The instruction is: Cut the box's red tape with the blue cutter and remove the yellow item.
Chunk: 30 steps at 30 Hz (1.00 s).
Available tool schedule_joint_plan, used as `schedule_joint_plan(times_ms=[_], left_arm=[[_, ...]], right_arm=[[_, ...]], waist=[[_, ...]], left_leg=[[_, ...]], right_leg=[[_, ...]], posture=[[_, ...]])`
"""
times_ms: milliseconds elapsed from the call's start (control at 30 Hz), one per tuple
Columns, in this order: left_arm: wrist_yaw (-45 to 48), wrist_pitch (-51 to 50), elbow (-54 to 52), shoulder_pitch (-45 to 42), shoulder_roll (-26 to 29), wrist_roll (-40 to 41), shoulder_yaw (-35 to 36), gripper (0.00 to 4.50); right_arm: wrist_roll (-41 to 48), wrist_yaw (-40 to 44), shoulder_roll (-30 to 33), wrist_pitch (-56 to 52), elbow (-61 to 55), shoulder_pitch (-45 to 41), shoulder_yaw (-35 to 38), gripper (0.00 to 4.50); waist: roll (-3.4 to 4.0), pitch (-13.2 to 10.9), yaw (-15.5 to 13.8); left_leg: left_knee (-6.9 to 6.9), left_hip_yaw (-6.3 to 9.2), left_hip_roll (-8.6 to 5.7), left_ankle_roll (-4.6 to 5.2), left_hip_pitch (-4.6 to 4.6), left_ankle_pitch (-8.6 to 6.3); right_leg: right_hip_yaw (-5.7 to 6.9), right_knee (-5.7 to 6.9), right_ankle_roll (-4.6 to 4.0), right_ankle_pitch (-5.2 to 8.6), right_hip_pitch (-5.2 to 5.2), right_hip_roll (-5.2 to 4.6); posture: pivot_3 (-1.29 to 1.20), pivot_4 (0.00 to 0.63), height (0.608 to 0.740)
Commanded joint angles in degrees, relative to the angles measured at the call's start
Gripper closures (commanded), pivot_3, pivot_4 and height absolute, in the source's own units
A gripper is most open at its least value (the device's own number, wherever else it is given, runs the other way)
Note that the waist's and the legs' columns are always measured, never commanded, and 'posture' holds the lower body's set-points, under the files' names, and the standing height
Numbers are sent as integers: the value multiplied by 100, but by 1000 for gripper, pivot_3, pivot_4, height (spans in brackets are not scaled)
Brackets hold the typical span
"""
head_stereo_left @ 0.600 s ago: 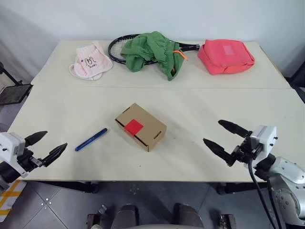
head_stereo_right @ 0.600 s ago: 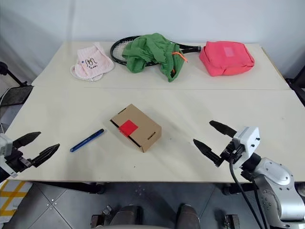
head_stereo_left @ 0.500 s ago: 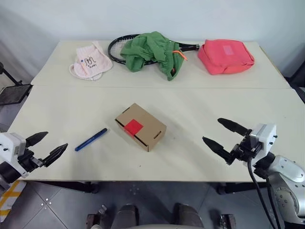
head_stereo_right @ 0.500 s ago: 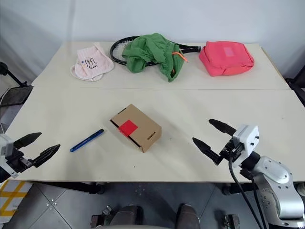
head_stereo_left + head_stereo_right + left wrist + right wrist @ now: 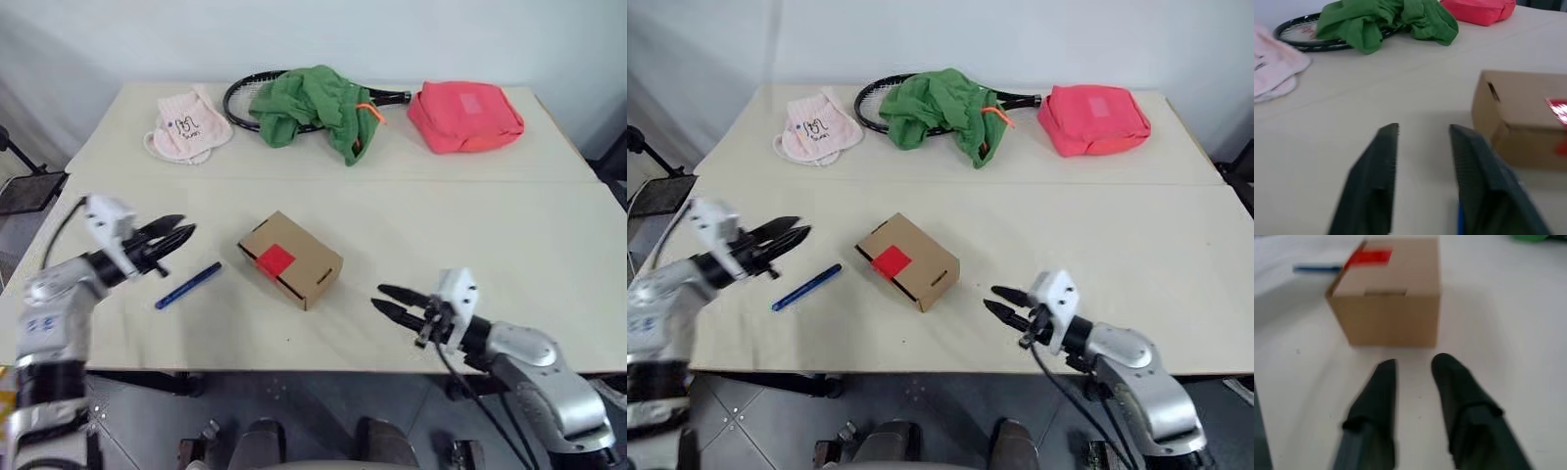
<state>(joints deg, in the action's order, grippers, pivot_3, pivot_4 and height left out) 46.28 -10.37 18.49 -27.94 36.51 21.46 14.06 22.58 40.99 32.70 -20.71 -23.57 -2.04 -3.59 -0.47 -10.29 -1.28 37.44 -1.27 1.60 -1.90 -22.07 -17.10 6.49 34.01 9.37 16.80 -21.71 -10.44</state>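
Observation:
The brown cardboard box (image 5: 290,259) lies mid-table with a square of red tape (image 5: 275,260) on its top. To its left the blue cutter (image 5: 187,286) lies flat on the table. My left gripper (image 5: 184,228) hovers just beyond the cutter's far side, pointing toward the box, narrowly open and empty. In the left wrist view the box (image 5: 1523,122) is close ahead. My right gripper (image 5: 378,298) is low over the table on the box's right, pointing at it, narrowly open and empty. The right wrist view shows the box (image 5: 1391,298) straight ahead. The yellow item is hidden.
Along the back of the table lie a pale pink cloth (image 5: 186,124), a green cloth (image 5: 312,106) over a black racket (image 5: 242,96), and a pink-red bag (image 5: 463,116). A seam (image 5: 441,181) runs across the table. The near edge is just behind both grippers.
Both arms came in from the table's front corners toward the box. The left gripper moved up and right over the cutter, the right swung left. Both pairs of fingers narrowed.

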Motion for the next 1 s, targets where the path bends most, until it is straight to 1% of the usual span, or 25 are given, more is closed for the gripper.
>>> schedule_joint_plan(times_ms=[33, 67, 133, 233, 367, 433, 567, 700, 767, 833, 900, 1000], left_arm=[[-296, 404, 840, -798, -259, -553, -420, 4214], [-228, 416, 987, -975, -362, -558, -498, 4449], [-48, 347, 1126, -1186, -481, -644, -720, 4449], [232, 113, 1005, -1190, -494, -715, -1000, 4449], [766, -643, 267, -873, -321, -504, -1237, 4449], [1059, -1153, -354, -537, -140, -311, -1312, 4449], [1095, -1828, -1137, -160, -39, 27, -1195, 4449], [948, -2516, -1951, 209, -38, 367, -1030, 4449], [940, -2920, -2466, 472, -21, 641, -982, 4449], [941, -3277, -2865, 670, 78, 867, -924, 4449], [950, -3472, -3049, 756, 227, 995, -839, 4449], [1098, -3776, -3056, 576, 535, 1388, -491, 4449]], right_arm=[[-404, -172, -218, -168, 225, -325, -518, 4500], [-471, -200, -296, -218, 292, -429, -628, 4500], [-403, -285, -519, -427, 377, -637, -706, 4500], [-308, -326, -764, -661, 432, -898, -732, 4500], [-244, -295, -901, -955, 503, -1158, -720, 4500], [-36, -373, -1109, -1249, 691, -1483, -554, 4500], [82, -489, -1356, -1526, 1146, -2000, -301, 4500], [-260, -466, -1309, -1299, 1963, -2622, -232, 4500], [-481, -488, -1298, -972, 2592, -3030, -152, 4500], [-806, -497, -1110, -509, 3090, -3299, -103, 4500], [-913, -405, -913, -279, 3267, -3367, 7, 4500], [-819, -165, -411, -363, 3040, -3166, 313, 4500]], waist=[[-6, -2, 14], [-6, -2, 28], [-6, -2, 59], [-6, -2, 130], [-6, -2, 155], [-6, -2, 178], [-5, -3, 161], [-5, -4, 122], [-5, -4, 152], [-5, -4, 164], [-6, -4, 156], [-6, -4, 132]], left_leg=[[0, -3, 0, 0, 0, 0], [1, -5, 0, 0, -2, 0], [1, -7, 0, -1, -2, 0], [-2, -7, 0, -1, -2, 1], [-1, -7, 2, -1, -2, 1], [-2, -7, 3, -1, -2, 0], [2, -8, 7, -2, -2, 1], [10, -8, 7, -2, -8, 0], [9, -7, 7, -2, -11, 0], [7, -12, 7, -3, -11, 0], [4, -15, 7, -3, -12, 0], [3, -15, 7, -5, -24, 1]], right_leg=[[0, -1, 0, 0, -1, 0], [0, -3, 1, 0, -2, 0], [0, -3, 1, -1, -2, -1], [1, -2, 2, -1, -4, -1], [1, 0, 3, -1, -6, -1], [0, 4, 3, -1, -9, -1], [-1, 14, 3, -1, -14, -1], [-3, 18, 3, -1, -19, -2], [-4, 21, 3, -1, -23, -2], [-11, 25, 2, -1, -31, -2], [-18, 44, 2, -2, -44, -2], [-22, 70, 2, -1, -69, -3]], posture=[[0, 150, 740], [0, 150, 740], [0, 150, 740], [0, 150, 740], [0, 150, 740], [0, 150, 740], [0, 150, 740], [0, 150, 740], [0, 150, 740], [0, 150, 740], [0, 150, 740], [0, 150, 740]])
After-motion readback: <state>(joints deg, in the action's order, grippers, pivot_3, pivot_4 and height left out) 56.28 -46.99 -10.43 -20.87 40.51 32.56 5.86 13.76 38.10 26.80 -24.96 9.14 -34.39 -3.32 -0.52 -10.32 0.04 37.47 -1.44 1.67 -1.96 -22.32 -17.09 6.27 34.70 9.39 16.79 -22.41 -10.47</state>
